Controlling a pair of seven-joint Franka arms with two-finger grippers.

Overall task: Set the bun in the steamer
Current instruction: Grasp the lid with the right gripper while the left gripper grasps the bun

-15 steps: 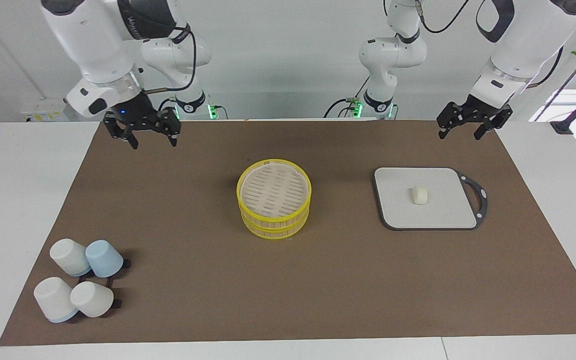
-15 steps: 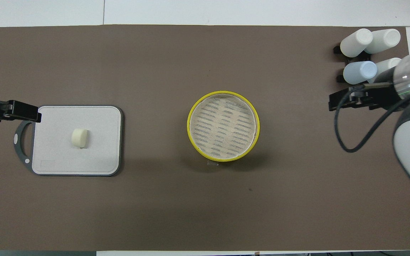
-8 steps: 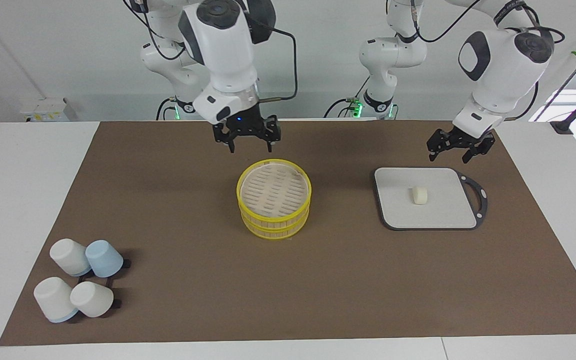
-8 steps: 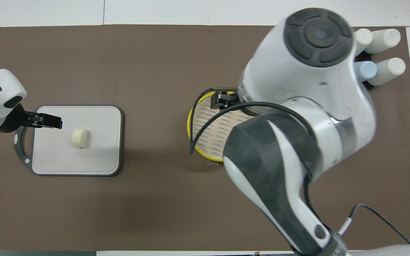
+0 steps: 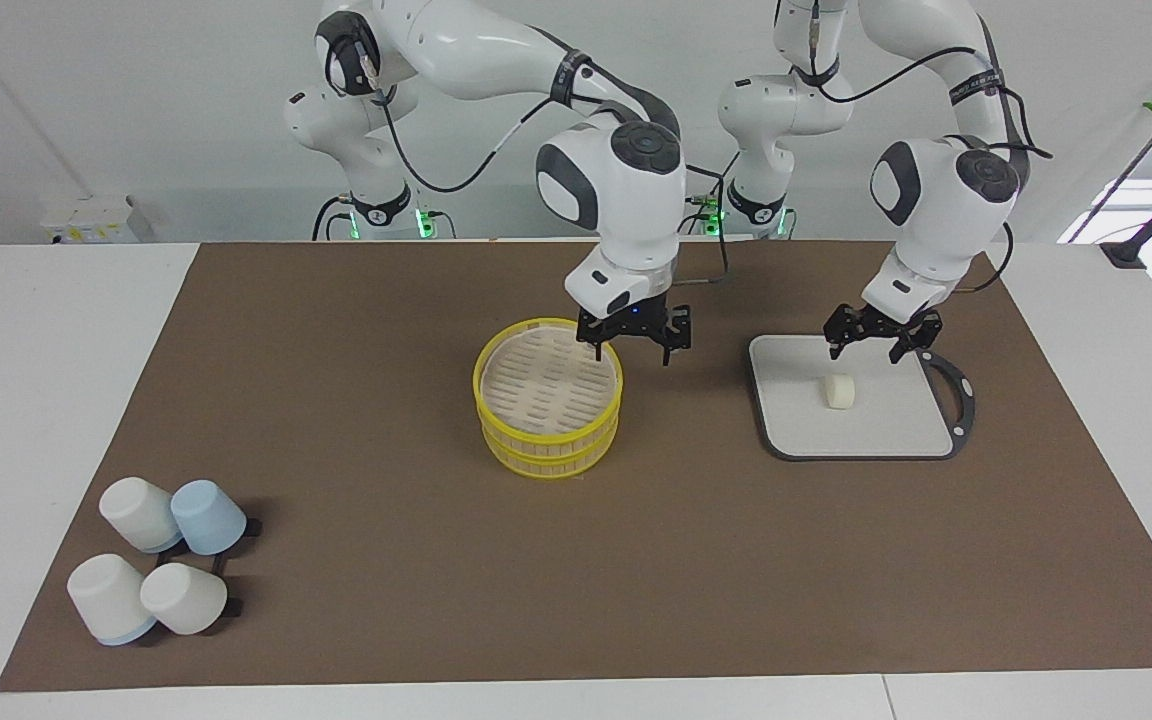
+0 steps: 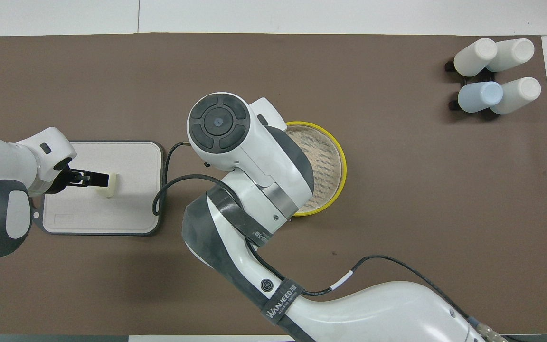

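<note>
While both arms reach out from their bases over the brown mat [image 5: 356,600], the things nearest the robots are their own grippers. The right gripper [image 5: 633,346] hangs low over the edge of the steamer [image 5: 548,396] that faces the left arm's end of the table, its fingers spread apart and holding nothing; one fingertip [image 5: 597,352] hangs over the yellow rim, the other stands over the mat just beside the basket. In the overhead view the right arm's bulk hides this gripper and covers part of the steamer [image 6: 323,166].

Toward the left arm's end of the table, the left gripper [image 5: 872,341] hovers over the grey board [image 5: 806,425], near its middle, with its fingers apart and empty. The bun [image 5: 840,391] lies on the board near its middle, about as far from the robots as what that gripper is over, and apart from the fingers as the facing view shows it. From above, the left gripper [image 6: 94,179] overlaps the bun [image 6: 109,185].

The steamer sits at the middle of the mat, two tiers stacked, its slotted top bare.

Farthest from the robots, toward the right arm's end of the table, four cups [image 5: 158,566] stand grouped, three white and one pale blue.
</note>
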